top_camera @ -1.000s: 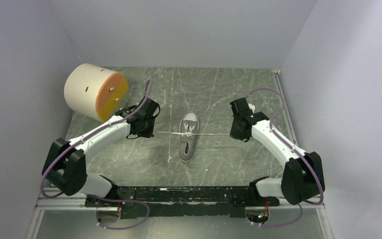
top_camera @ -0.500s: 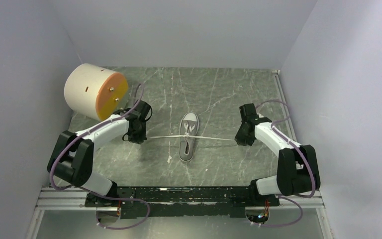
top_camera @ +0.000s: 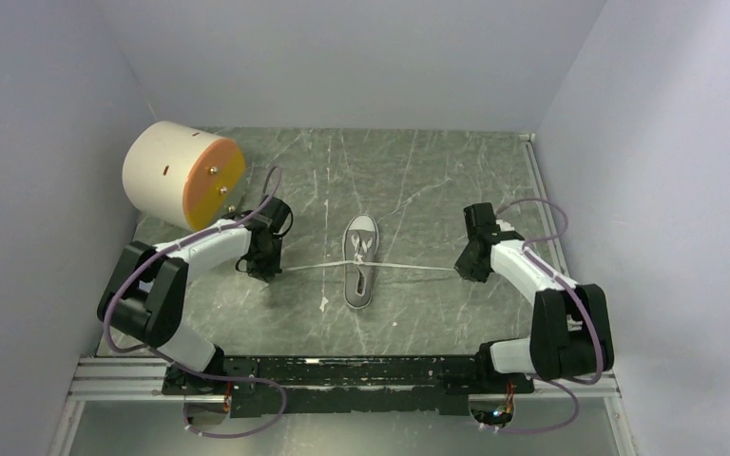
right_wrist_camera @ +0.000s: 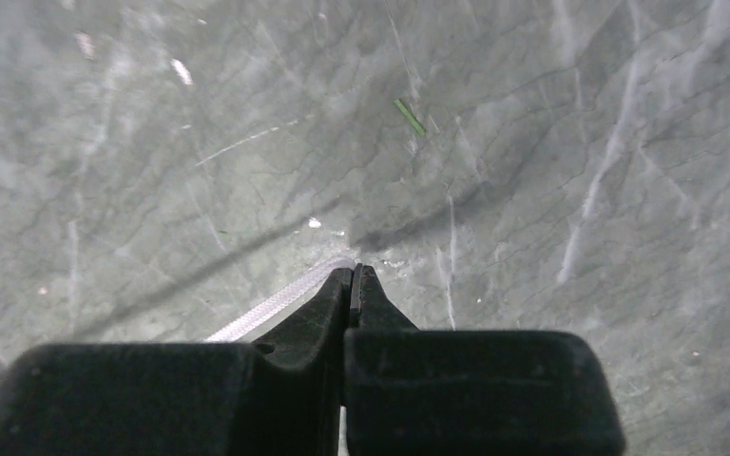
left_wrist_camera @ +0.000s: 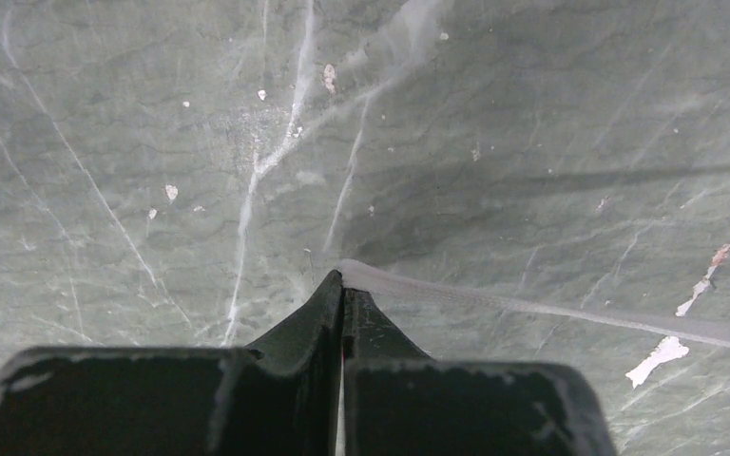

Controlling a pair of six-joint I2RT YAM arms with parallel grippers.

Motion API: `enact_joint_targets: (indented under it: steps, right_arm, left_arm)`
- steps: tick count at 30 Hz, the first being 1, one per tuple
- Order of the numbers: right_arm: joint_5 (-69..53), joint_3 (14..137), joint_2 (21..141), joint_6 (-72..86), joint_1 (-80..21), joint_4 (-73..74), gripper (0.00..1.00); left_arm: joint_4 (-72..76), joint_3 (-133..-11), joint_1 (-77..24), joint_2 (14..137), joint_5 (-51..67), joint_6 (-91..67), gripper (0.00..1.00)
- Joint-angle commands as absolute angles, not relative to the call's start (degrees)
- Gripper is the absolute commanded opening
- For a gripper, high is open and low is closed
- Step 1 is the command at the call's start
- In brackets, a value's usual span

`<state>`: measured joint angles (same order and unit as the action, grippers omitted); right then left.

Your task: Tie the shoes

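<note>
Laces (limp, thin, probably slippery) were pinched near their ends by left gripper and right gripper; the light sneaker might slide.

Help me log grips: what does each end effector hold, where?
Left end effector: left lace, near its end. Right end effector: right lace, near its end.

My left arm and right arm are smooth white shells between chunky black joints, each trailed by a looping mauve cable. My fingers are matte black, tapering from broad blocks to thin wedges.
</note>
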<state>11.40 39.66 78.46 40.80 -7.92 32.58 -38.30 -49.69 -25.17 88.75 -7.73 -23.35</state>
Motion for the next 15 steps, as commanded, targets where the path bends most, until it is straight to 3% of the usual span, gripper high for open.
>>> enact_joint_targets:
  steps: [1,15]
  right_arm:
    - [16.9,38.9,72.7,38.5,-7.4,31.7,0.00]
    - [16.2,39.5,64.4,32.4,-7.5,29.6,0.00]
  left_arm:
    - [-37.8,-49.0,-25.0,88.0,-7.0,-22.5,0.05]
    - [-38.8,-50.5,-24.9,89.2,-9.9,-22.7,0.05]
